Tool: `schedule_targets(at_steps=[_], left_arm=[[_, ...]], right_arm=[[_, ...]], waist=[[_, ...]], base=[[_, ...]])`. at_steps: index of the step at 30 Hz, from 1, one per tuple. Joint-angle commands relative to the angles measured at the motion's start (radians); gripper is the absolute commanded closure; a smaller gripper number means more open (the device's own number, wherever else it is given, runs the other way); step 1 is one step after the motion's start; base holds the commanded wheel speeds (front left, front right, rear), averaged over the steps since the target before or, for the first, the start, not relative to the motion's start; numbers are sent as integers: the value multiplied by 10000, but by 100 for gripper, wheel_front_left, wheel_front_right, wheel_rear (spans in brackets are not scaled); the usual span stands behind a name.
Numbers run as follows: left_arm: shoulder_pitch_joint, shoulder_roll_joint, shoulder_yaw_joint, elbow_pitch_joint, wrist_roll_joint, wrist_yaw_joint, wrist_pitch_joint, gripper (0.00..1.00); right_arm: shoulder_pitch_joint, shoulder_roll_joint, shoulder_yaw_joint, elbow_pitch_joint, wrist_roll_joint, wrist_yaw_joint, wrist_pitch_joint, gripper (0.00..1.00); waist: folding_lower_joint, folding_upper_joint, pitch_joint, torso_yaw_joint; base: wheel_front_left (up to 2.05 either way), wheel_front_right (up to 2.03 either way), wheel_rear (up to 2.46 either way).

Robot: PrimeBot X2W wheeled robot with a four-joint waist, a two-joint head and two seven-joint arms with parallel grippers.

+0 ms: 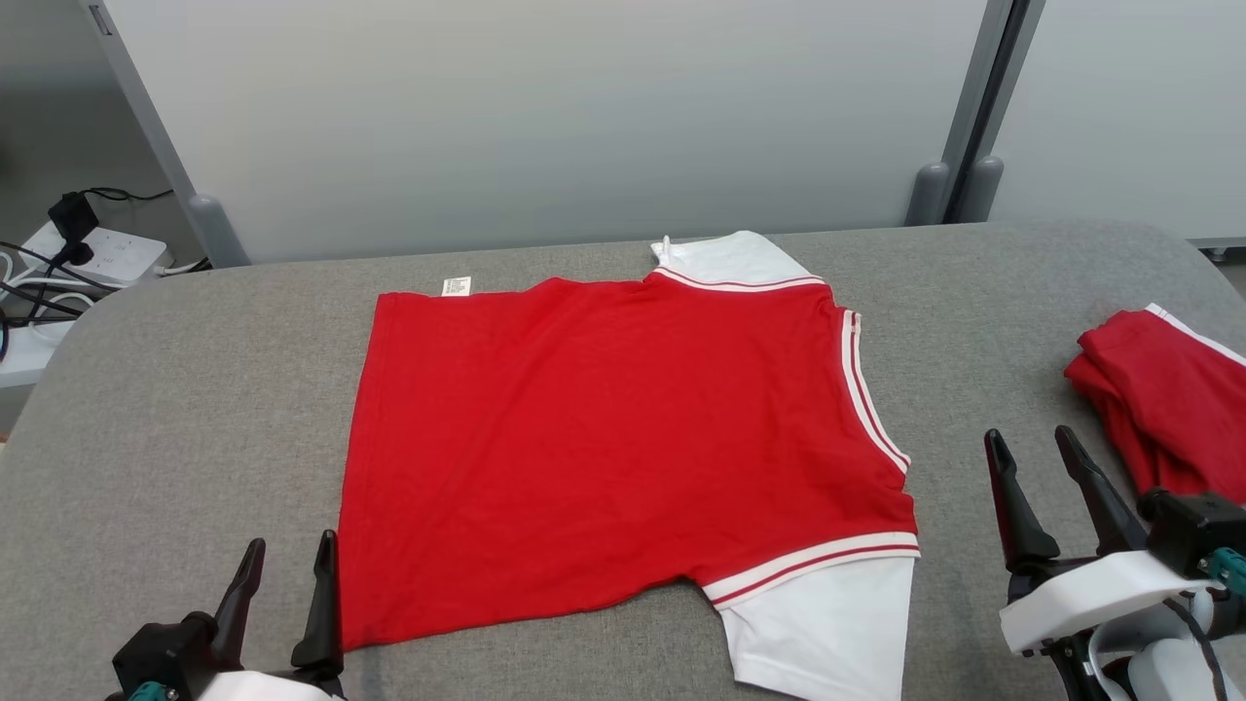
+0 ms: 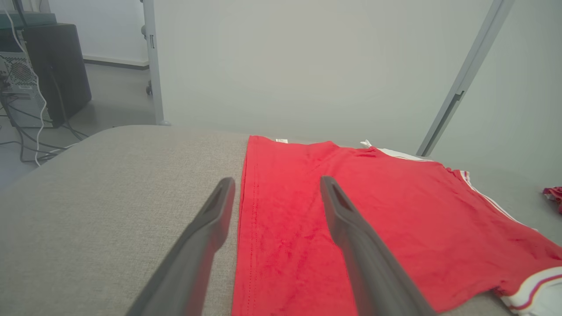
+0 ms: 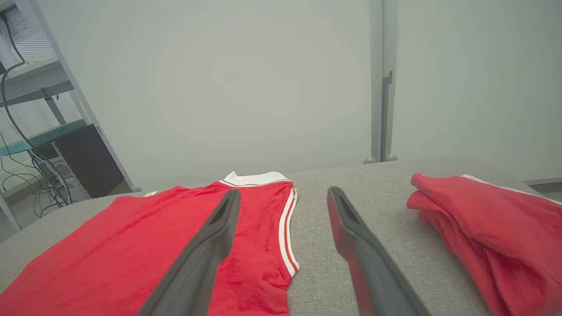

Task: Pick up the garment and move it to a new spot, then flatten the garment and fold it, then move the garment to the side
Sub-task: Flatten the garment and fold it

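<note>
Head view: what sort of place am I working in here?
Probably a lab or office test bay: a grey fabric-covered table backed by pale partition panels, a power strip with cables, a computer tower.

We can't read the label (image 1: 456,286), the second red garment (image 1: 1163,394) runs off the head view's right edge, and the near sleeve (image 1: 827,628) is clipped at the bottom.

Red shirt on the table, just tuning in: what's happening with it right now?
The red shirt lies spread flat on the grey table, white sleeves toward the robot's right. Both claws are open and hold nothing. The left claw is at the shirt's near hem corner. The right claw is over bare table between the shirt and a second red garment, bunched at the right. Folding has not begun.
</note>
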Motion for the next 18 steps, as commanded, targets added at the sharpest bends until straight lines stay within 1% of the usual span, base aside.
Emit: schedule_targets(at_steps=[1,9,18], left_arm=[[-168,64,390,-264,179,0,-132,0],[-165,-45,717,-305,644,0,-132,0],[-177,-122,954,-346,979,6,-132,0]], right_arm=[[-48,-64,78,-359,-202,44,-135,0],[194,16,4,-600,-975,44,-135,0],[283,156,-67,-747,-1310,44,-135,0]], waist=[[0,-1,0,-5],[0,-1,21,-40],[0,-1,56,-68]], base=[[0,0,0],[0,0,0],[0,0,0]])
